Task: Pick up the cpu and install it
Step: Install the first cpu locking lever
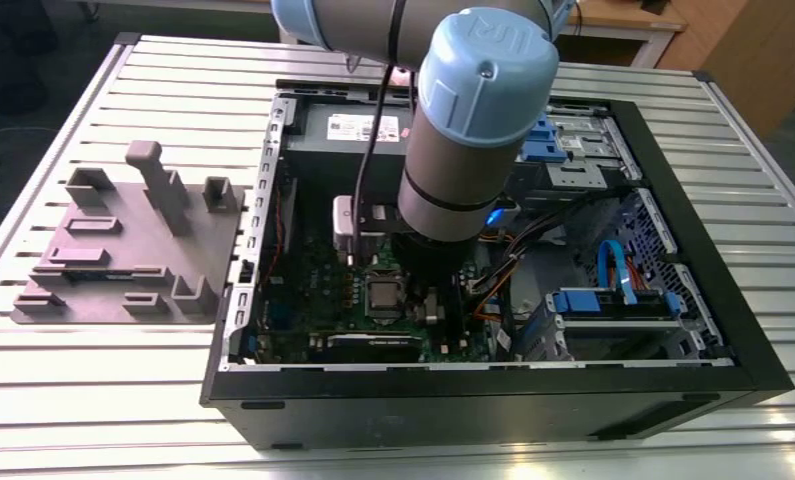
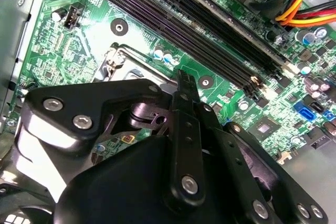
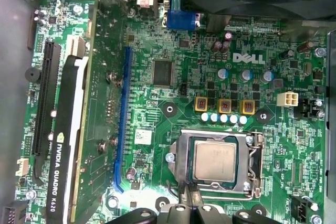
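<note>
The cpu (image 3: 214,160) lies flat in its socket frame (image 3: 181,153) on the green motherboard (image 3: 157,103), silver top facing up and nothing gripping it. In the first wrist view the chip sits just beyond the tip of the tool (image 3: 190,192), close to it but apart. The tool's tip ends at the socket's near edge. The tool's two fingers (image 3: 185,199) look pressed together with nothing between them, so it is closed and empty. In the second wrist view the tool (image 2: 181,85) covers most of the socket, and dark memory slots (image 2: 210,40) run across the board beyond its tip. A blue expansion slot (image 3: 122,119) and a black graphics card (image 3: 63,156) lie farther from the tool. In the exterior view the arm (image 1: 477,130) reaches down into the open computer case (image 1: 504,400), with a grey fixture plate (image 1: 130,250) well away from the tool on the slatted worktop (image 1: 104,400).
</note>
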### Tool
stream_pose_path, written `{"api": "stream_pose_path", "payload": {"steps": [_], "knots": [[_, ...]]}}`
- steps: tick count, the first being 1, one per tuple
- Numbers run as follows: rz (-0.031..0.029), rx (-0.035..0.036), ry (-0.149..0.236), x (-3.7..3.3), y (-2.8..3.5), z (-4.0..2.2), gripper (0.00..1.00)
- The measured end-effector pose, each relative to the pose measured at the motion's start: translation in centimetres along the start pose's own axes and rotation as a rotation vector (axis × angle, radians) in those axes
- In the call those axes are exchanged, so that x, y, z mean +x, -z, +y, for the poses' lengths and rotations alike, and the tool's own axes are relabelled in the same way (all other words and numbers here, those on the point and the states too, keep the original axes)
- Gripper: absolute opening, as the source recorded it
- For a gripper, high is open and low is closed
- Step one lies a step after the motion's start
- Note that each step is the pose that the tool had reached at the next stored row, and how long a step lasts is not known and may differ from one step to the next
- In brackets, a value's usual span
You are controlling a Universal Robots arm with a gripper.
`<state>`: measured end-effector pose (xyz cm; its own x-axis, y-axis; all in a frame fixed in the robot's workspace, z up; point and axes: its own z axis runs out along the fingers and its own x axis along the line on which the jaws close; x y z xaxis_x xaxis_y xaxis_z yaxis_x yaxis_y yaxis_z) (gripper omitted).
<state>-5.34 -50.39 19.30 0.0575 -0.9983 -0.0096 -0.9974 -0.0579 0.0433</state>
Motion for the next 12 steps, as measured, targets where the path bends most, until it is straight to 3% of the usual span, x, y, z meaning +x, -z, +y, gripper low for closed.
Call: {"api": "stream_pose_path", "payload": {"steps": [12], "knots": [[-0.0016,0.0001,0.000,0.02,-0.12,-0.30,0.10]]}}
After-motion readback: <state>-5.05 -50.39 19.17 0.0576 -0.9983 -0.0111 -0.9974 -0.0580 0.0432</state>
